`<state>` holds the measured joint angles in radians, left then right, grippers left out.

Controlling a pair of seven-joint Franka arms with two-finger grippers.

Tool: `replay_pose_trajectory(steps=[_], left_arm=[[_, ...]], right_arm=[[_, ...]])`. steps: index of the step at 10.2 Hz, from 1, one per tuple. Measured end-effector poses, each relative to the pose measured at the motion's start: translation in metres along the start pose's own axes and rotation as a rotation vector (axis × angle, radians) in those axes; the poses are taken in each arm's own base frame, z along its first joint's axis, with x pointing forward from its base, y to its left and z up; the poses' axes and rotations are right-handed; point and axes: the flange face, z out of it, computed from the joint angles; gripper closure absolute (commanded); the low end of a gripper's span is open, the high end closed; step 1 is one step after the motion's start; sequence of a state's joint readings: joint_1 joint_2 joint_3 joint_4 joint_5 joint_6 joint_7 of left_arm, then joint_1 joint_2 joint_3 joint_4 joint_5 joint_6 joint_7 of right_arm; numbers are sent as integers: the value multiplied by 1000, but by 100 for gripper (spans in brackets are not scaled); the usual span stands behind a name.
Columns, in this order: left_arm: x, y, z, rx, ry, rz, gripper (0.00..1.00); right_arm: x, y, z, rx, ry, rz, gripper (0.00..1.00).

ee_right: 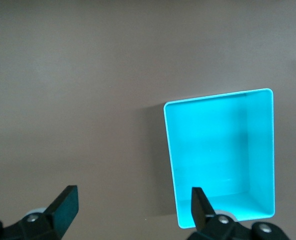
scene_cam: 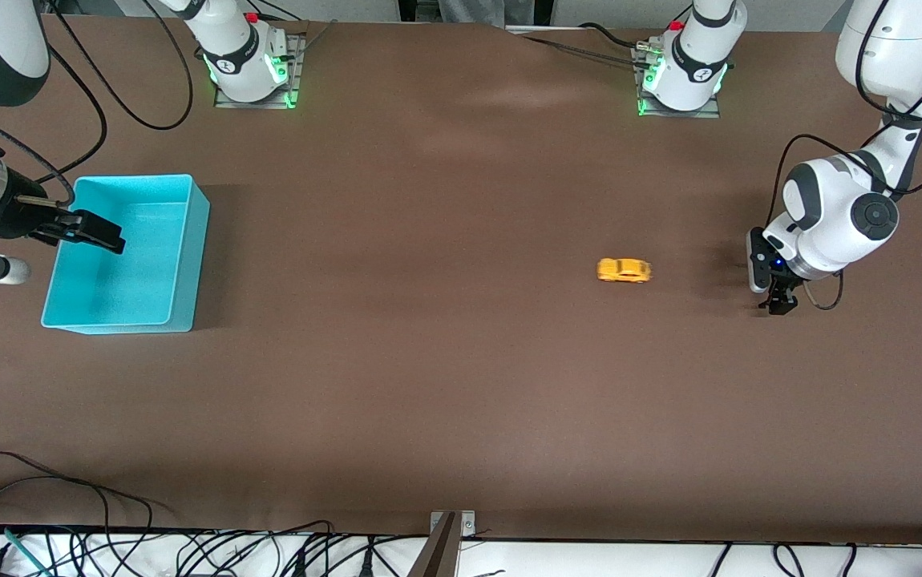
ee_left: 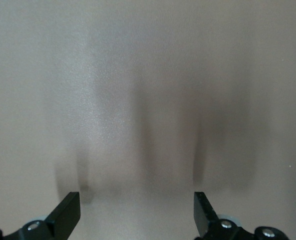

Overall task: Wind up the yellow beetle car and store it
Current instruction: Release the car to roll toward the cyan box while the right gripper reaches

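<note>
Yellow beetle car [scene_cam: 624, 271] sits on its wheels on the bare table [scene_cam: 445, 361], toward the left arm's end; nothing touching it, wound and let go already by the look of it.

Left gripper [scene_cam: 779, 304] is low over the table just beside the car, on the side away from the bin; fingers spread wide, nothing between them (left wrist view shows only brown surface and the two fingertips [ee_left: 68, 210], car not in that view). Reads as a post-release pose; it's the closer arm, so the pick and wind-up probably fell to it.

Right gripper [scene_cam: 96, 232] hangs over the turquoise bin [scene_cam: 180, 264], above the edge toward its own end of the table; also open and empty; right wrist view looks down into the bin [ee_right: 220, 150], which has nothing in it. Right arm waits there, likely staged for the store step.

Bin and car are well apart, each near one gripper; so storing likely means a long carry or a handover (my guess).

Risk: car is tiny and rounded against wide fingers; easy to nudge and roll off.
</note>
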<state>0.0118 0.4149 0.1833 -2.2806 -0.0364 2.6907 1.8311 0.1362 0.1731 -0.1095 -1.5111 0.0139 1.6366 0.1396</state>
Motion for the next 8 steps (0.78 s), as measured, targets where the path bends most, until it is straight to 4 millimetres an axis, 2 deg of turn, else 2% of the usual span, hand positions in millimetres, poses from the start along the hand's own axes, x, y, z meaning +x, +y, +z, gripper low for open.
replay_pose_trajectory(steps=[1,3,8], left_arm=[[-1,-6,-12,25,-3,-1,0],[-4,-15,-60,76,3,-6,0],[-8,-13,-166,177,22,-14,0]], right_arm=[[0,0,0,0,-1,0,0],[0,0,1,-1,-2,0,0],[2,-1,7,-3,-13,0,0]])
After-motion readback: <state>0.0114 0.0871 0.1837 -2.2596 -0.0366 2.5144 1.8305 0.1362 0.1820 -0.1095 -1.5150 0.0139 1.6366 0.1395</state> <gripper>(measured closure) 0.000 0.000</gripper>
